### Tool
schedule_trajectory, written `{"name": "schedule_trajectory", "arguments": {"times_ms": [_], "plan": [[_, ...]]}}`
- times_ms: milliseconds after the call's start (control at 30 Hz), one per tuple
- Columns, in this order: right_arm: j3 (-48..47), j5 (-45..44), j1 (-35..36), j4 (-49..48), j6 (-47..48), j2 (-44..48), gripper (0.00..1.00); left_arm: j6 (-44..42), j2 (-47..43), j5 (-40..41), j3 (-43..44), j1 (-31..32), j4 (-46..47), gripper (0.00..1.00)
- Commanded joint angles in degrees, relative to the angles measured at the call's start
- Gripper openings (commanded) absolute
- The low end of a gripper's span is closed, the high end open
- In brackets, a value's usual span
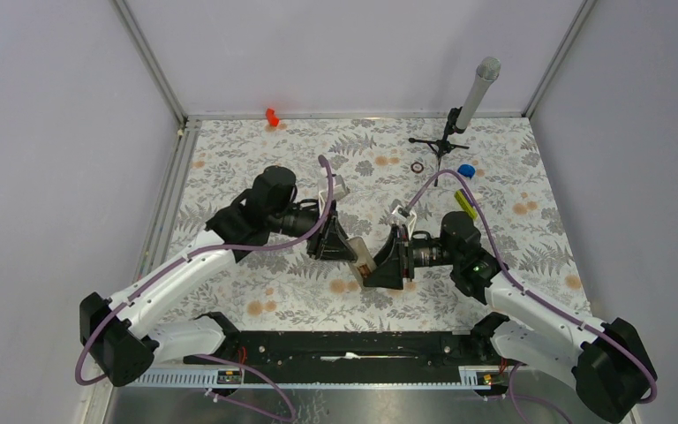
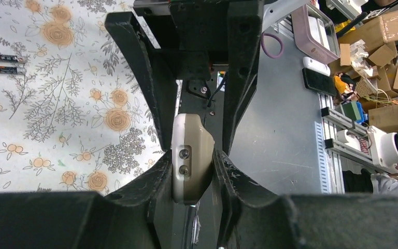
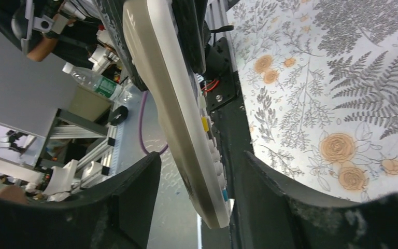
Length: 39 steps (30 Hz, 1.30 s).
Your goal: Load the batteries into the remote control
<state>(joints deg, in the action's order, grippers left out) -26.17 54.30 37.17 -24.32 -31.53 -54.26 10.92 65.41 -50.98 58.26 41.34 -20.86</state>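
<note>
The left tool (image 2: 192, 158) is clenching one end of the remote control (image 3: 168, 88), its fingers pressing on two opposite sides and holding the handset clear of the desk (image 2: 57, 129). The right tool (image 3: 201, 158) is straddling the other end. One finger is lying against the button face, but a clear gap is showing at the smooth back, so this tool is not actually gripping yet. The remote control is spanning the space directly between the two tools, tilted.

The batteries (image 2: 2, 58) are lying side by side on the desk, parallel and nearly touching, well apart from the left tool and off to one side of its fingers. Neither is loaded yet.

The step in hand appears to be a two-tool hold, made to turn the handset or expose its battery bay. Whether the cover is on is not visible.

To perform this step well:

1. One tool should be clenching firmly whenever the other is shifting its hold, so that the handset is never resting on a loose grip.
2. Pressure is better placed on the plain back and edges than on the buttons.
3. The fingers should be standing clear of the bay before a battery is fetched.
4. The batteries are slim and round, so they will probably roll. Each is best taken singly, with the fingers closing across its axis.
</note>
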Motion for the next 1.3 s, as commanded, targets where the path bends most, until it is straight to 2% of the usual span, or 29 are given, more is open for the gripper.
{"name": "schedule_trajectory", "arguments": {"times_ms": [0,33,133,167,200,233,333,433,567,700,800,900,933,967,1033,1067,1100,1167,1267], "plan": [[-0.51,1.65,0.42,-5.41,-3.12,0.95,0.57,-0.19,-0.13,-2.03,3.2,-0.77,3.53,0.0],[-0.66,0.84,0.4,-5.86,-3.62,1.16,0.49,0.74,-0.14,-1.7,2.92,-0.96,4.66,0.02],[-1.33,-1.92,0.37,-7.54,-5.99,1.42,0.31,4.98,-0.73,-1.62,1.63,-1.39,9.25,0.14],[-1.7,-2.82,0.38,-8.22,-7.07,1.28,0.27,7.12,-1.05,-1.74,0.99,-1.7,11.67,0.21],[-2.01,-3.59,0.36,-9.68,-8.43,1.14,0.2,9.46,-1.33,-1.92,0.32,-2.09,14.32,0.34],[-1.98,-4.49,0.43,-11.28,-9.97,0.99,0.14,12.22,-1.78,-2.15,-0.56,-2.39,17.46,0.4],[-1.31,-7.23,0.4,-17.11,-14.41,0.74,0.08,21.57,-3.08,-0.77,-3.76,-2.99,29.43,0.54],[-1.33,-9.04,0.36,-19.85,-16.37,0.73,0.08,28.94,-3.38,2.64,-5.79,-3.02,37.17,0.57],[-2.29,-9.54,0.34,-20.92,-17.18,-0.46,0.1,35.87,-4.13,6.41,-9.57,-3.15,46.35,0.56],[-2.93,-7.05,0.39,-24.42,-19.21,-2.37,0.12,37.96,-4.04,8.66,-10.58,-3.2,48.85,0.51],[-2.88,-6.32,0.34,-26.82,-20.7,-3.41,0.13,39.41,-3.23,8.03,-11.24,-3.2,51.07,0.33],[-3.16,-6.43,0.43,-27.51,-21.2,-3.95,0.13,39.73,-2.9,7.03,-11.46,-3.2,51.84,0.08],[-3.38,-6.48,0.37,-27.16,-21.02,-4.07,0.15,39.52,-2.87,6.96,-11.58,-3.2,51.88,0.01],[-3.59,-6.68,0.32,-26.11,-20.36,-4.05,0.25,39.04,-3.06,7.11,-11.73,-3.21,51.68,0.0],[-4.38,-7.64,0.35,-21.52,-17.35,-3.53,0.56,36.84,-3.86,8.63,-11.79,-3.58,49.32,0.0],[-5.29,-9.02,0.31,-16.75,-15.03,-2.97,0.66,34.93,-4.39,10.04,-11.66,-3.93,46.85,0.0],[-6.64,-11.22,0.31,-11.19,-11.46,-2.45,0.71,32.97,-5.15,12.1,-11.48,-4.35,43.48,0.0],[-9.03,-18.09,0.36,-0.56,-5.68,-1.04,0.76,28.46,-6.69,17.74,-11.19,-6.0,36.78,0.0],[-11.64,-29.11,0.36,10.64,0.64,0.29,0.78,25.18,-9.1,33.35,-10.83,-8.06,24.28,0.0]]}}
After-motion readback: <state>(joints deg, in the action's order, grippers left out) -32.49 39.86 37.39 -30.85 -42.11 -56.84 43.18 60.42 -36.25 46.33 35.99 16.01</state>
